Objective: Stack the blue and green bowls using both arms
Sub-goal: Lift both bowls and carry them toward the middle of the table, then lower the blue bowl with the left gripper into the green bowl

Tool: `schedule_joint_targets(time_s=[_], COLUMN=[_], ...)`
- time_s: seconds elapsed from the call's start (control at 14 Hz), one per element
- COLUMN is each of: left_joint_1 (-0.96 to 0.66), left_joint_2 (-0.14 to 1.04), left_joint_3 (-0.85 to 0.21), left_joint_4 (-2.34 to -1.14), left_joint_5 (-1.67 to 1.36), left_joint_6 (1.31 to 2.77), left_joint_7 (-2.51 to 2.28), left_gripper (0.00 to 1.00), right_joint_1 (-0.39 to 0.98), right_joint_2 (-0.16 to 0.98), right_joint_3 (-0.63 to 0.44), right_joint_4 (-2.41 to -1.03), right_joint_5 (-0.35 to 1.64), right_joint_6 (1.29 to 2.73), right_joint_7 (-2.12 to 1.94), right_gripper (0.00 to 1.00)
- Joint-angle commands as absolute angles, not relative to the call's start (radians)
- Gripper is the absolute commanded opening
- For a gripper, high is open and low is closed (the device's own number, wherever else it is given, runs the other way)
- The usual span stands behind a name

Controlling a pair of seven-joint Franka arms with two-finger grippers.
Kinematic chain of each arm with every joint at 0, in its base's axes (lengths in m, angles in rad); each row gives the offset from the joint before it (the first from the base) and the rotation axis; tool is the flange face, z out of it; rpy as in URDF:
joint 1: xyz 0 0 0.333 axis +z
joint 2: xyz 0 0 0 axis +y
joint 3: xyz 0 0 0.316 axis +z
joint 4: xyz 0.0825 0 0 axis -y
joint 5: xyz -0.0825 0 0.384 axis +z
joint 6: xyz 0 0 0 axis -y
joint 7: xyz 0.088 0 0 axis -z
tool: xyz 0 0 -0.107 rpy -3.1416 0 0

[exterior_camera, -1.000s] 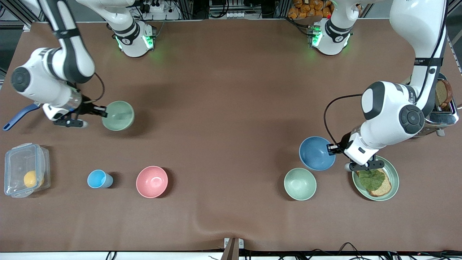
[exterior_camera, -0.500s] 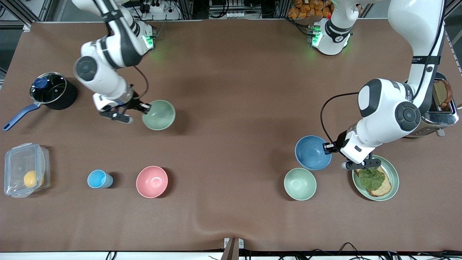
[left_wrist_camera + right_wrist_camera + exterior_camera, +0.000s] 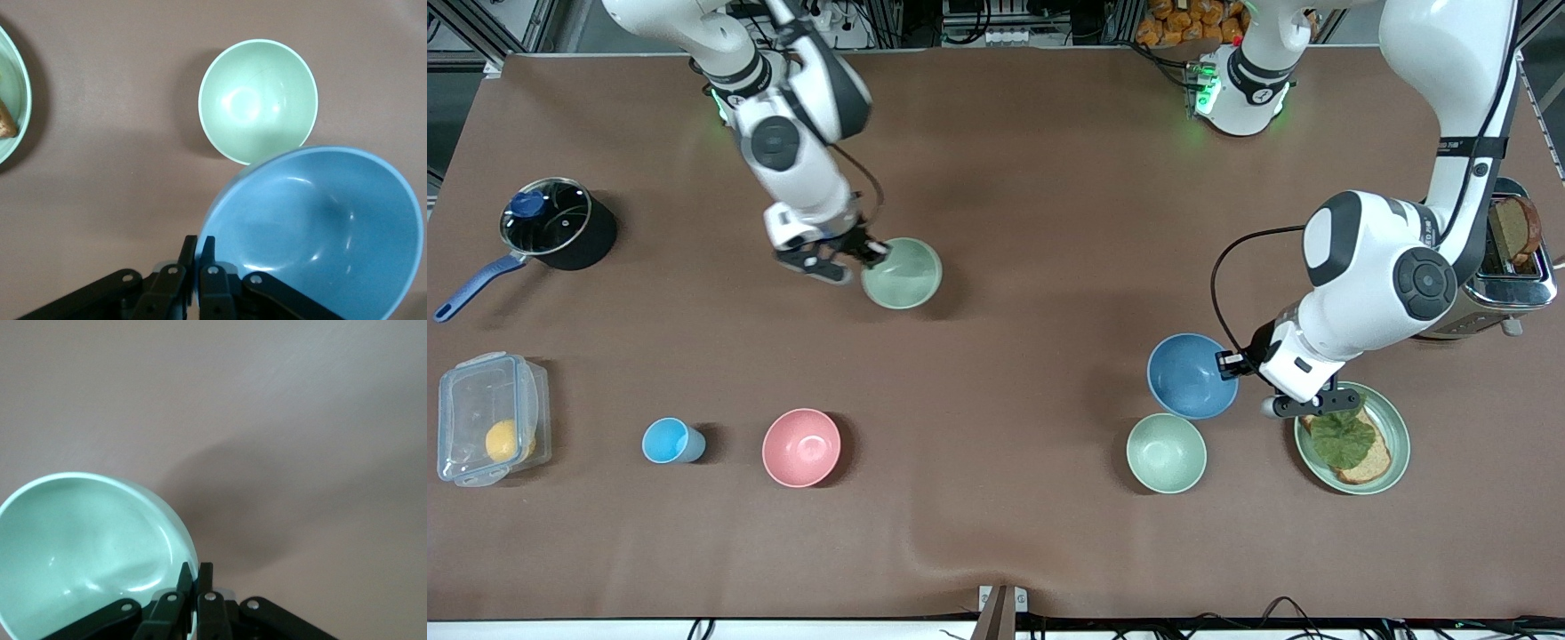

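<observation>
**Operator:** Two bowls are in my grip at once. The right gripper (image 3: 874, 252) is clamped on the rim of the green bowl (image 3: 902, 273) and carries it in the air over bare table (image 3: 1014, 204), toward the middle of the table. In the right wrist view the fingers (image 3: 200, 587) pinch the rim of the green bowl (image 3: 80, 547), with its shadow on the cloth below.

**Supervisor:** Report the left side.

**Operator:** The left gripper (image 3: 1229, 362) is clamped on the rim of the blue bowl (image 3: 1190, 375), on the edge toward the left arm's end of the table. In the left wrist view the fingers (image 3: 203, 267) close on the rim of the blue bowl (image 3: 320, 233), which sits tilted. I cannot tell whether the blue bowl touches the table.

**Supervisor:** Surroundings near the blue bowl?

**Operator:** A second green bowl, the mint bowl (image 3: 1166, 452), rests on the table just beside the blue bowl and nearer to the front camera; it also shows in the left wrist view (image 3: 259, 99). The green plate (image 3: 1396, 462) with bread and lettuce (image 3: 1343, 438) lies beneath the left wrist. The toaster (image 3: 1516, 276) stands at the left arm's end.

**Supervisor:** And the right arm's end?

**Operator:** The pink bowl (image 3: 801, 447), the light-blue cup (image 3: 671, 441) and the clear container (image 3: 487, 428) holding a yellow item stand in a row. The black pot (image 3: 560, 222) stands farther from the front camera than that row.
</observation>
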State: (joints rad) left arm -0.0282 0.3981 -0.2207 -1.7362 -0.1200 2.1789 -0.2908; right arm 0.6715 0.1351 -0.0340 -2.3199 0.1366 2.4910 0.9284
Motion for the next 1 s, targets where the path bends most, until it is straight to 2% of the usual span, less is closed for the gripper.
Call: schedule_joint_targets(time_s=[0.0, 0.21, 0.43, 0.5, 0.57, 0.71, 0.93], left_joint_1=[-0.031, -0.040, -0.049, -0.049, -0.049, -0.051, -0.063], left_joint_2=[0.382, 0.382, 0.382, 0.382, 0.382, 0.385, 0.400], left_joint_3=[-0.224, -0.224, -0.224, -0.224, -0.236, -0.285, -0.368], left_joint_4=[-1.738, -1.736, -1.738, -1.740, -1.741, -1.741, -1.743], left_joint_5=[-0.141, -0.140, -0.141, -0.140, -0.140, -0.141, -0.141], left_joint_6=[2.172, 2.174, 2.174, 2.172, 2.172, 2.172, 2.172], left_joint_7=[-0.308, -0.327, -0.330, -0.313, -0.307, -0.330, -0.422], left_gripper=[0.00, 0.00, 0.00, 0.00, 0.00, 0.00, 0.00], right_joint_1=[0.756, 0.808, 0.831, 0.828, 0.824, 0.824, 0.792], right_joint_2=[0.244, 0.305, 0.319, 0.319, 0.318, 0.318, 0.318], right_joint_3=[-0.046, -0.048, -0.046, -0.046, -0.046, -0.046, -0.051], right_joint_4=[-2.255, -2.255, -2.255, -2.253, -2.247, -2.208, -2.055], right_joint_5=[0.147, 0.146, 0.147, 0.149, 0.149, 0.149, 0.159], right_joint_6=[2.552, 2.625, 2.629, 2.628, 2.617, 2.576, 2.329], right_joint_7=[1.030, 1.065, 1.109, 1.120, 1.152, 1.175, 1.268], right_gripper=[0.00, 0.00, 0.01, 0.64, 1.00, 1.00, 1.00])
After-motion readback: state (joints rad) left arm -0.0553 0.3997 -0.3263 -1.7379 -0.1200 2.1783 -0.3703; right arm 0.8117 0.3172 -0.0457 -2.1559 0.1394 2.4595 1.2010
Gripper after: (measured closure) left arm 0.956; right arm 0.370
